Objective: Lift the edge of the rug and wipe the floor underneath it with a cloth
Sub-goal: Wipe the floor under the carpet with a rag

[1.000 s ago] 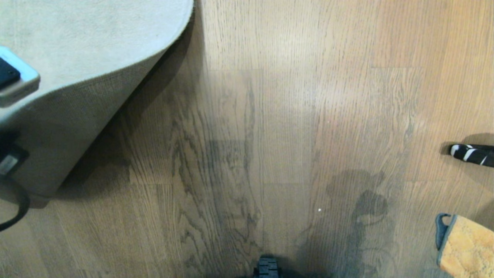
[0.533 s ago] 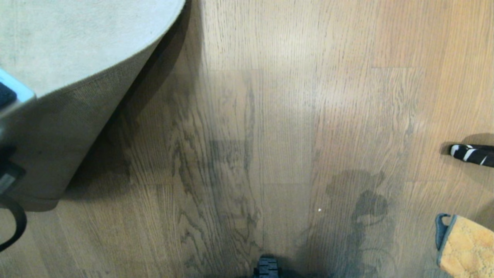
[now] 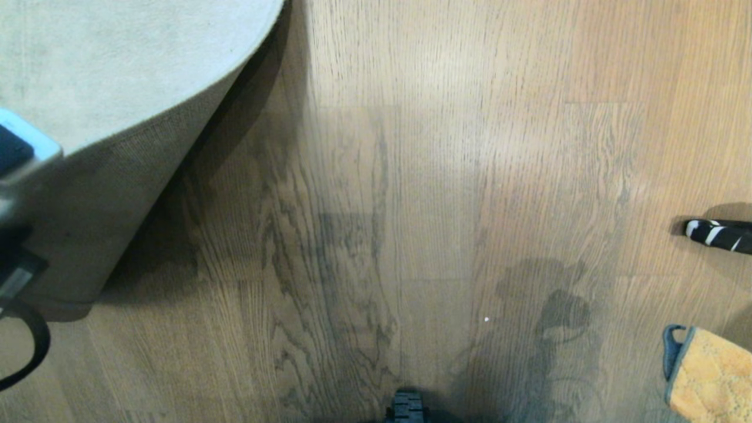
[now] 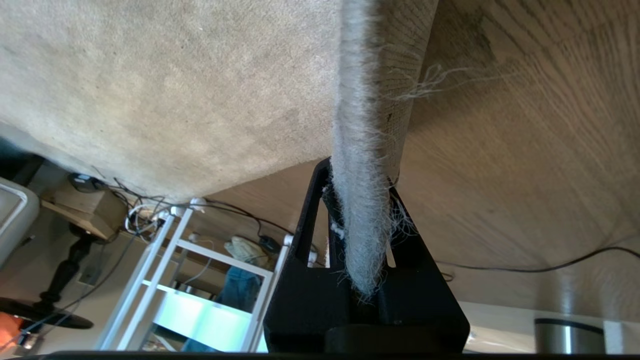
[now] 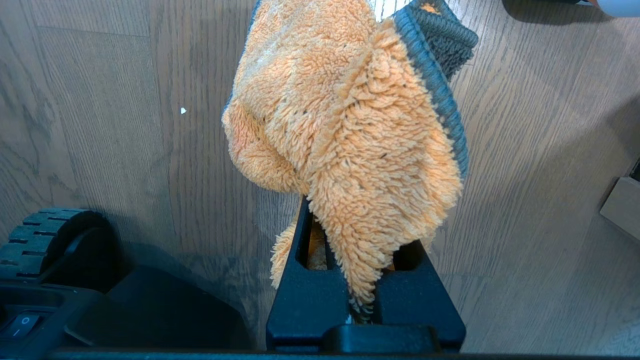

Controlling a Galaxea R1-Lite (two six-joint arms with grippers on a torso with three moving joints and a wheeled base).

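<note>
One pale grey rug [image 3: 117, 53], its single lifted rug edge [image 4: 362, 150] showing beige backing. One wood-grain plank floor [image 3: 440, 176]. One orange fleece cloth [image 5: 345, 130] with grey trim. Two black grippers: left gripper [image 4: 360, 220], right gripper [image 5: 357, 250]. One black-and-white striped object [image 3: 719, 234]. One white shelf frame [image 4: 200, 280].
</note>
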